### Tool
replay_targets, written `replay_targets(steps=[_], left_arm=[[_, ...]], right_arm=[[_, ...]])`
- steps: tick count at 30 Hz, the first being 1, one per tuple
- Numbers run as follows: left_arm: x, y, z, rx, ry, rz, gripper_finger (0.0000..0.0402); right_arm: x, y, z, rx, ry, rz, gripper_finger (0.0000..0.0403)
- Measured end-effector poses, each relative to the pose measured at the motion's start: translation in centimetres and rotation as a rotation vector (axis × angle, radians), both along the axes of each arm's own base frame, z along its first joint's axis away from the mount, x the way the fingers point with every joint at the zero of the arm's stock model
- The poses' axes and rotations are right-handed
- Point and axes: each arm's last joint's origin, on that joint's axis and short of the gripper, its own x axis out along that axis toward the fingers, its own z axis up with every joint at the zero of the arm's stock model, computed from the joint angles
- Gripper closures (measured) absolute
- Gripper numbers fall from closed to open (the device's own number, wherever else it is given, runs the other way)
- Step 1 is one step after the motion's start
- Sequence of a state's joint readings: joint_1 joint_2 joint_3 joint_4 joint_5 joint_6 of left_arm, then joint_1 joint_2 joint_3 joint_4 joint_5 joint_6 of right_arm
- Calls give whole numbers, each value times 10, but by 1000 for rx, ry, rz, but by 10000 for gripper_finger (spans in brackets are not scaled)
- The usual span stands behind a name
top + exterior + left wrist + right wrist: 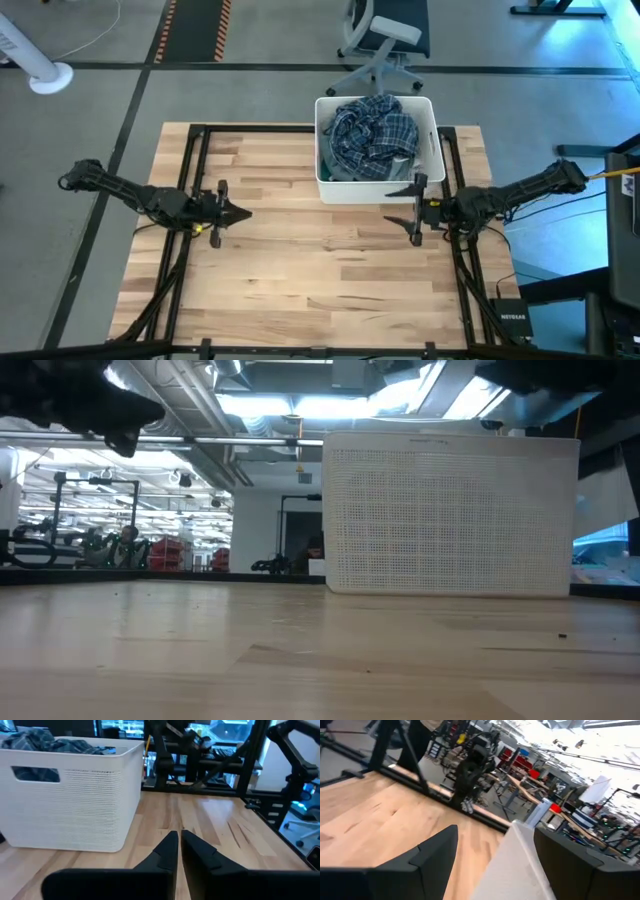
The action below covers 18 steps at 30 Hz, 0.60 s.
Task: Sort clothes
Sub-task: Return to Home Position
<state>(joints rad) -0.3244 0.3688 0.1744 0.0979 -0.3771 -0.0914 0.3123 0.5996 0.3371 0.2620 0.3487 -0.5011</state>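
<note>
The table (300, 290) is light butcher-block wood in long glued strips. It is bare across the lower half and the left of the high view, which leaves open room between the two arms. Black frame rails (190, 180) run down both sides just inside the edges. The white bin (370, 190) stands at the table's far edge, upper centre-right in that view. It is a rounded-corner plastic box with finely perforated walls and a slot handle (35, 774) cut in one side. The clothes (375, 135) are heaped inside it and rise to the rim, with crumpled dark blue plaid on top and a paler fold at the edge. The left gripper (243, 212) hangs over the table at centre-left, well apart from the bin. Its fingers (170, 847) are drawn nearly together with only a thin slit between them, and they hold nothing. The right gripper (392, 207) sits just beside the bin's lower right corner with its fingers spread wide and empty. In its wrist view that corner shows between them, and contact cannot be judged. A small black box (512, 318) by the table's lower right corner bears white lettering that seems to read NETGEAR. Beyond the top edge stand an office chair (385, 45) and a hazard-striped floor strip (195, 30).
</note>
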Motion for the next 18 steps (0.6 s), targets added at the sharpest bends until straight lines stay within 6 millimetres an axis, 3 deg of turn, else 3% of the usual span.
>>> replay_targets(steps=[5, 15, 18], left_arm=[[-6, 4, -10, -19, -30, 19, 398], [-7, 5, -18, -40, -34, -3, 401], [-7, 5, -18, -29, -36, -4, 401]], right_arm=[[-3, 2, -29, 26, 10, 45, 159], [-12, 2, -71, 53, 17, 166, 373], [-15, 0, -85, 35, 52, 143, 390]])
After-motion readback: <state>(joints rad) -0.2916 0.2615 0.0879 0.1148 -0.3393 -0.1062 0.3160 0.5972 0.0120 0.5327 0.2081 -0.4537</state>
